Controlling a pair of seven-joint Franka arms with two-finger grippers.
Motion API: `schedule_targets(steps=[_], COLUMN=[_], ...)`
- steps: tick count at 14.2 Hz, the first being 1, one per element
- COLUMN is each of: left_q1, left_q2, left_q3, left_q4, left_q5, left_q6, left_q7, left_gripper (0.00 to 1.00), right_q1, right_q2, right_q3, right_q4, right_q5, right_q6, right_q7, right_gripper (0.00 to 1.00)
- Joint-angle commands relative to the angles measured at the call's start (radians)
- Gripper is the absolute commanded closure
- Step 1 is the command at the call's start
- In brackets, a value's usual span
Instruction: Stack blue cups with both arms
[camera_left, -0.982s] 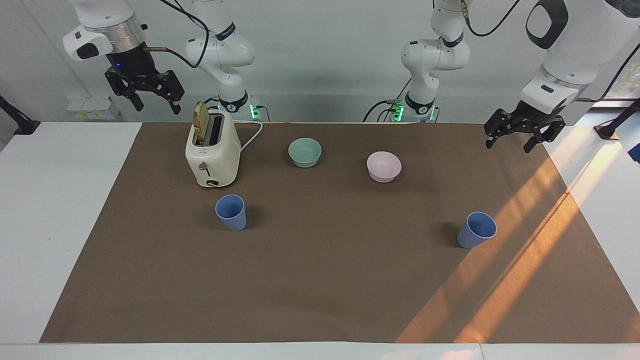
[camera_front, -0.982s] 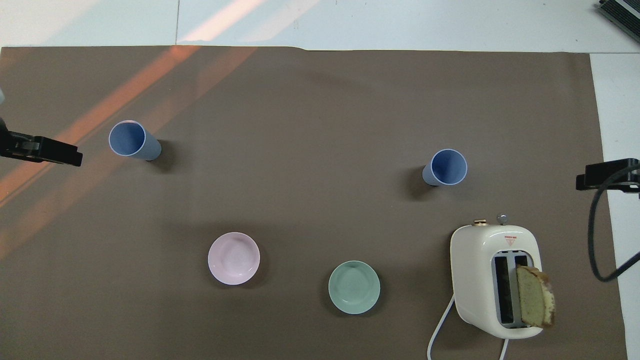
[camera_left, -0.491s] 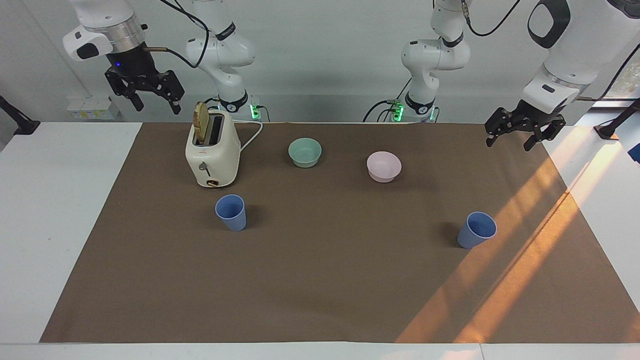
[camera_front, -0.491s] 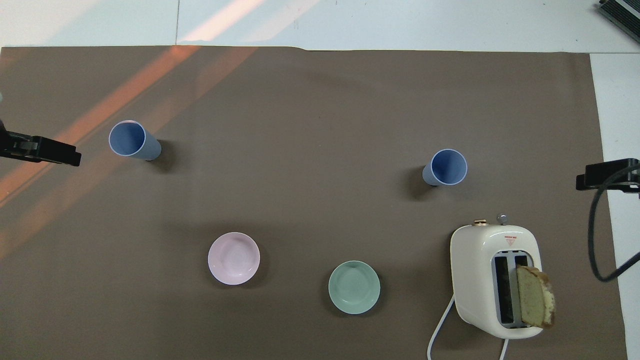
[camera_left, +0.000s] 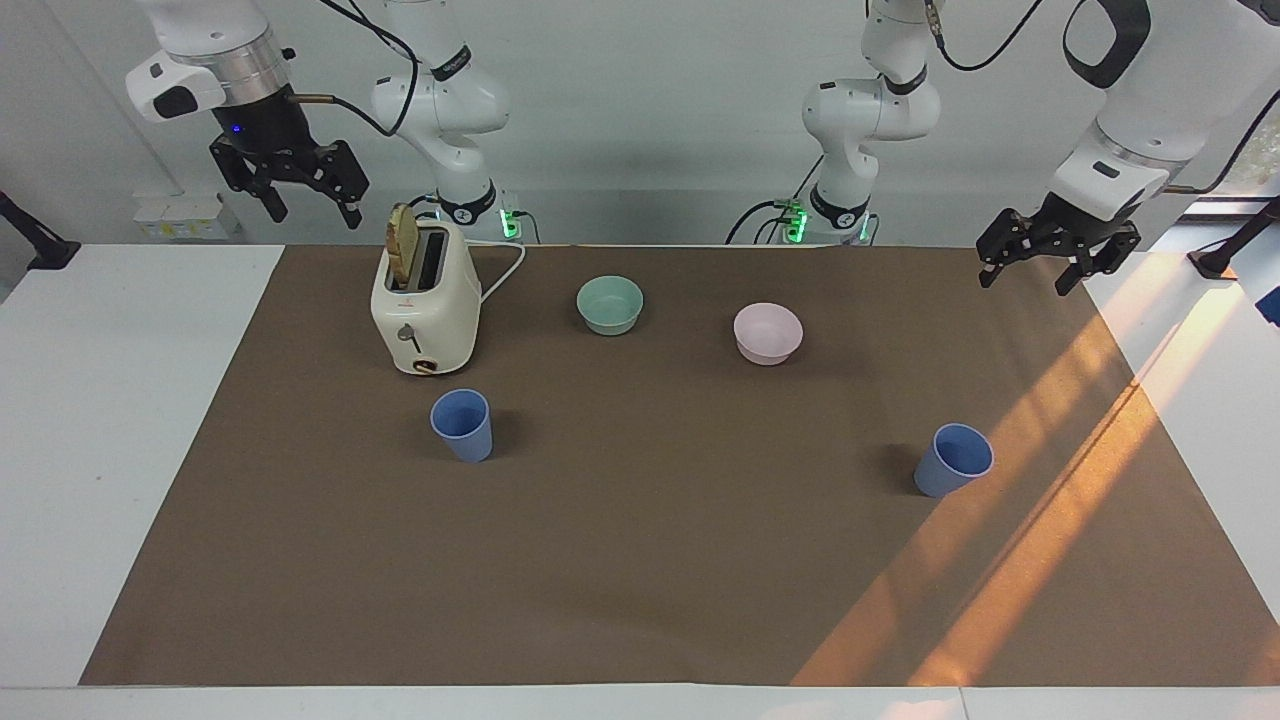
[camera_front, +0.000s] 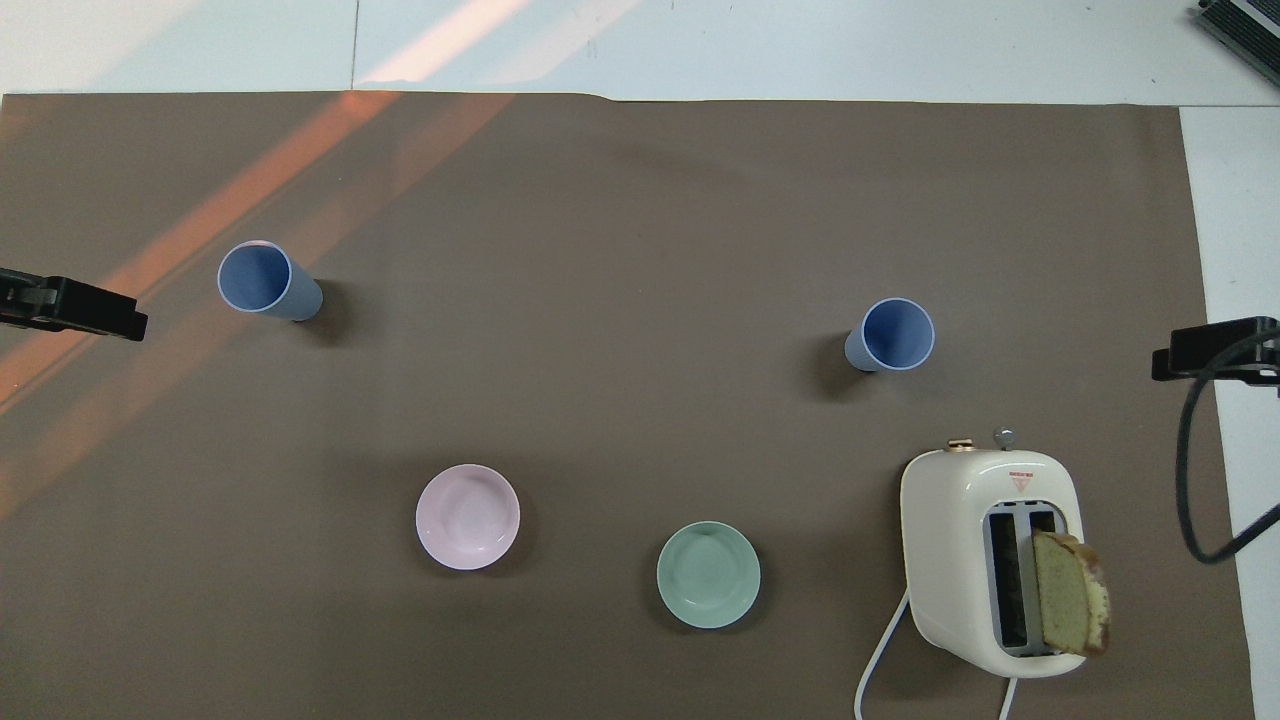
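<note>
Two blue cups are stood upright, mouths up, well apart on the worktop (camera_left: 640, 600): one cup (camera_left: 462, 424) just beside the toaster (camera_left: 425, 300), farther from the robots; the other cup (camera_left: 954, 459) toward the left arm's end. The left gripper (camera_left: 1035, 270) and right gripper (camera_left: 312, 208) are held high, fingers spread, empty.

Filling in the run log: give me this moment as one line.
stage: pre-grasp | blue cups: upright, apart, unstacked | left gripper: raised, jaws open, empty | right gripper: raised, jaws open, empty
</note>
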Motion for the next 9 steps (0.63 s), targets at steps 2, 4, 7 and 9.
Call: schedule_targets(steps=[2,4,7,9], left_q1=[0.012,0.011,0.009,0.009], left_q2=[0.014,0.012,0.011,0.011], left_q3=[-0.005,-0.002,-0.002,-0.002], left_q4=[0.029,0.029,0.028,0.028], left_q5=[0.018,0.016,0.015,0.015], left_q6=[-0.019,-0.019,-0.018,-0.018], left_q7=[0.027,0.044,0.045,0.051], left_gripper=[0.0,0.0,0.0,0.0], right_q1=[-0.008,-0.008,-0.008,-0.008], right_q2=[-0.014,-0.014,-0.014,-0.014], right_q3=[0.003,0.004,0.003,0.003], right_q4=[-0.017,-0.017,-0.017,-0.017], right_q5=[0.006,0.006,0.006,0.006], right_q6=[0.007,0.007,0.007,0.007], right_q7=[0.007,0.007,0.007,0.007], right_gripper=[0.0,0.0,0.0,0.0])
